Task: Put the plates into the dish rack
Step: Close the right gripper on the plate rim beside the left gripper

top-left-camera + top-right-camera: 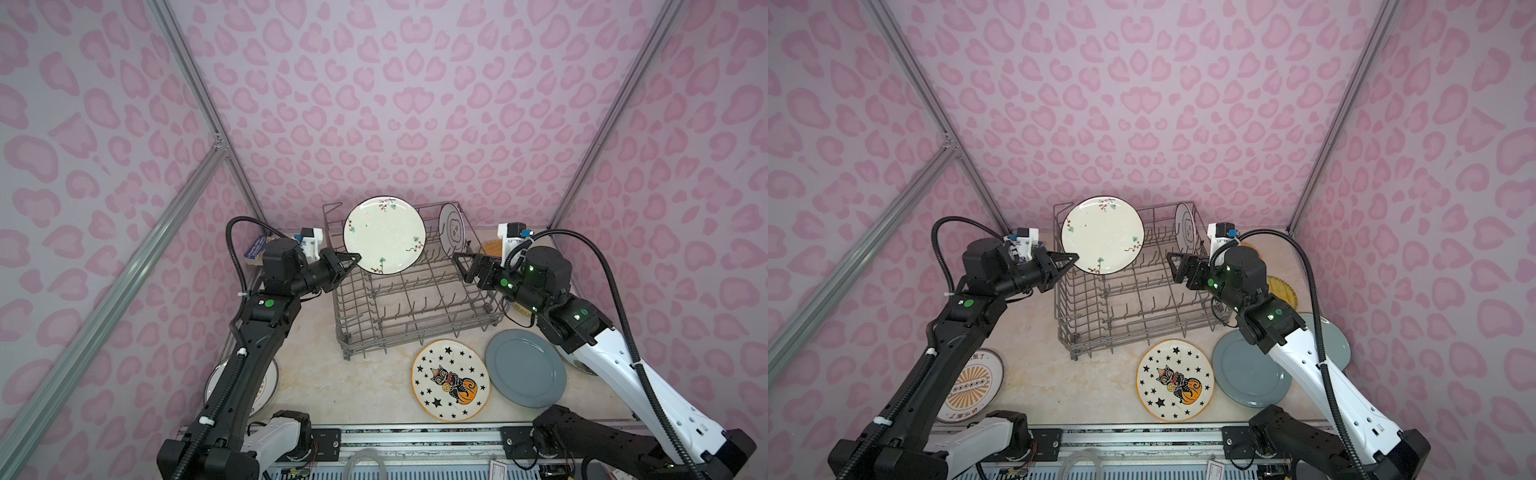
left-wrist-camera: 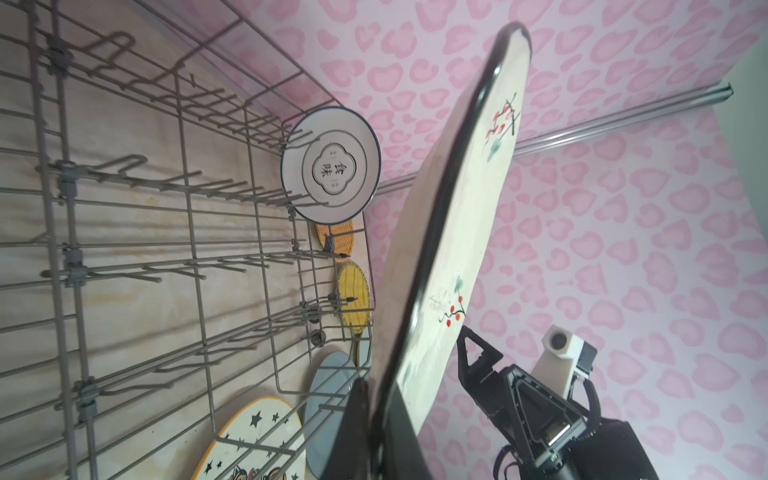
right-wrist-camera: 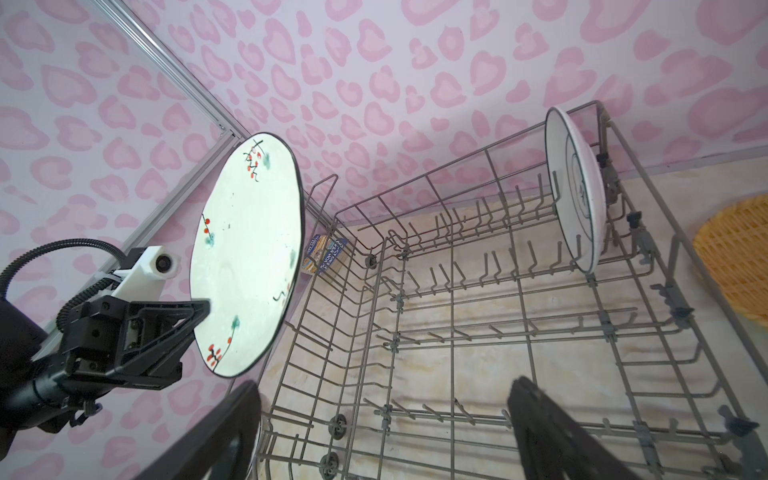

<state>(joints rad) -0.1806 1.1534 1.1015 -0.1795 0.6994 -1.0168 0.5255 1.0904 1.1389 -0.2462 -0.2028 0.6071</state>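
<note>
My left gripper (image 1: 355, 261) (image 2: 376, 399) is shut on the rim of a white black-rimmed plate with flower sprigs (image 1: 384, 235) (image 1: 1102, 235) (image 3: 249, 253). It holds the plate on edge in the air above the far left part of the grey wire dish rack (image 1: 415, 307) (image 2: 166, 208). Another white dark-rimmed plate (image 1: 451, 228) (image 3: 577, 195) stands upright between tines at the rack's far right corner. Over the rack's right side my right gripper (image 1: 457, 259) (image 3: 384, 384) is open and holds nothing.
On the table in front of the rack lie a cat-and-pumpkin plate (image 1: 451, 380) and a grey-blue plate (image 1: 525, 368). A pale blue-green plate (image 1: 1337, 340), a yellow woven plate (image 1: 1281, 291) and an orange woven plate (image 3: 735, 257) lie right of it. A sunburst plate (image 1: 971, 384) lies front left; a blue book (image 3: 326, 255) is far left.
</note>
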